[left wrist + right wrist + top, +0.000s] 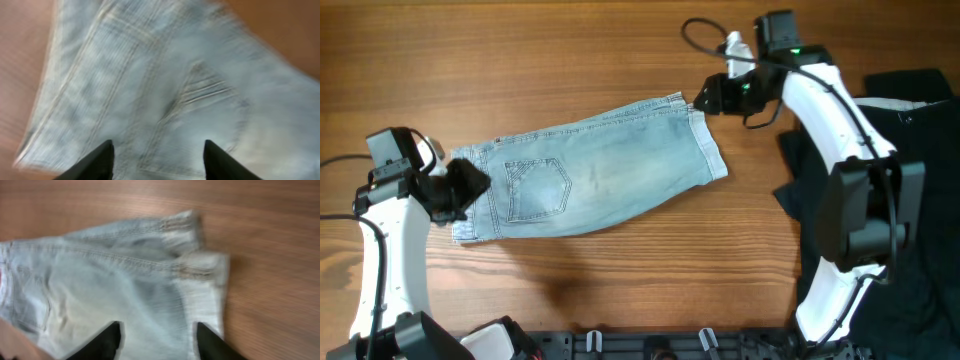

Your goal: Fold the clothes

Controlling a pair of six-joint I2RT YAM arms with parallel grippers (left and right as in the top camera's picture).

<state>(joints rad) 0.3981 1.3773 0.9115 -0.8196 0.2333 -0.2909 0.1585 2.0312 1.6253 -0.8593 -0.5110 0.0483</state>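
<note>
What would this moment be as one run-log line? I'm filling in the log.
shorts: lying on table | left gripper: open, at waistband | right gripper: open, at leg hem

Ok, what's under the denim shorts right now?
The denim shorts lie flat on the wooden table, bare wood showing around them. Nothing pokes out from beneath, though the covered patch itself is hidden. The black garments lie apart, to the side.

Bare table [570, 60] lies free beyond the shorts [600, 165] and on the near side too, so I can pass either way. Black garments [920, 130] crowd the far right under my right arm, and a cable [705, 35] loops just above my right gripper [700, 102].
</note>
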